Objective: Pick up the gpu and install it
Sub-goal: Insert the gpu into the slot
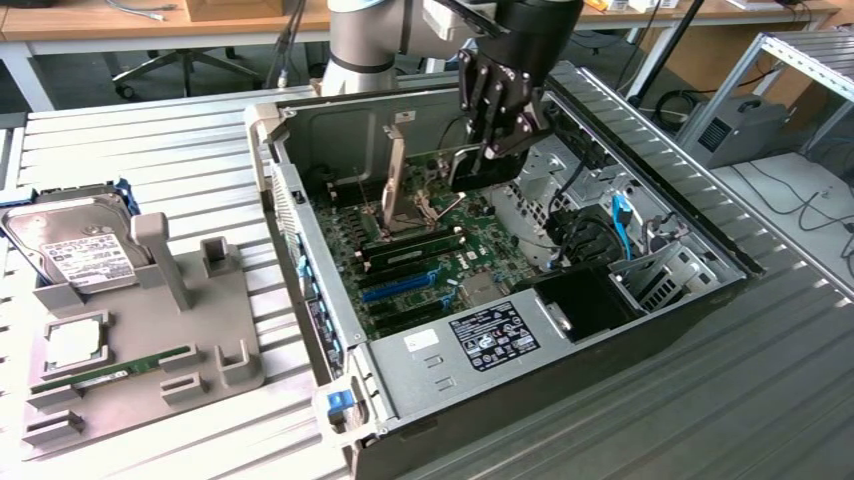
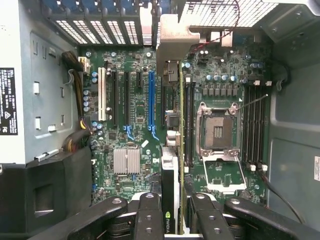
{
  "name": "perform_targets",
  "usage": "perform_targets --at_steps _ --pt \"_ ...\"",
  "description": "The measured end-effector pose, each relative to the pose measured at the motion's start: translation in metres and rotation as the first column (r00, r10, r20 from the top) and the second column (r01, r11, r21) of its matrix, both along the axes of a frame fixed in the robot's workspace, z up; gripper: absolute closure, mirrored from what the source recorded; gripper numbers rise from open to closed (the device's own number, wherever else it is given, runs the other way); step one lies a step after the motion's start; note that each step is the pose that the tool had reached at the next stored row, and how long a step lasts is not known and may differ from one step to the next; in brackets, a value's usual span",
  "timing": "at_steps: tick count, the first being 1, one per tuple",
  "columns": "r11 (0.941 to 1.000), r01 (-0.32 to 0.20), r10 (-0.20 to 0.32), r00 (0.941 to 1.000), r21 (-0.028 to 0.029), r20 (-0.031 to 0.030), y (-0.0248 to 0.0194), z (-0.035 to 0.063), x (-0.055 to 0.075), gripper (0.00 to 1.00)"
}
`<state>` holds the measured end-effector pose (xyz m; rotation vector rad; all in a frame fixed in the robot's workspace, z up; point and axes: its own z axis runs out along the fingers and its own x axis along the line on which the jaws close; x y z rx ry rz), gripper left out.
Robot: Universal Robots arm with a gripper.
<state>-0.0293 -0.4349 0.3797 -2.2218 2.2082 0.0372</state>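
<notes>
My gripper (image 1: 497, 148) hangs inside the open PC case (image 1: 400, 360), shut on the gpu (image 1: 475, 172), a dark card held on edge above the motherboard (image 1: 441, 250). In the wrist view the gpu (image 2: 170, 150) is edge-on, running away from the gripper (image 2: 173, 222). Its silver end bracket (image 2: 172, 30) is at the far end by the case's rear slots. The black fingers (image 2: 150, 215) clamp the card from both sides. A long blue slot (image 2: 151, 97) lies just beside the card's line, apart from it.
The open CPU socket (image 2: 218, 132) with its raised lever (image 1: 398, 170) and the RAM slots (image 2: 255, 125) lie on the card's other side. The power supply (image 1: 487, 335) and drive cage (image 1: 654, 270) crowd the case. At the exterior view's left, a grey fixture (image 1: 147, 330) holds a hard drive (image 1: 80, 250) and a RAM stick (image 1: 107, 375).
</notes>
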Motion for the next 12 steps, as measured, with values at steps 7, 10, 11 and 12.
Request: perform_targets --at_steps 7,10,11,12 --pt "1.0000 0.000 0.000 1.0000 -0.0001 -0.0001 0.0000 -0.0055 -0.0010 0.73" --pt "1.0000 0.000 0.000 1.0000 -0.0001 -0.0001 0.0000 -0.0080 -0.0012 0.73" --pt "1.0000 0.000 0.000 1.0000 0.0000 0.0000 0.0000 -0.0085 -0.0012 0.73" --pt "1.0000 0.000 0.000 1.0000 0.0000 0.0000 0.0000 -0.0090 -0.0013 0.73"
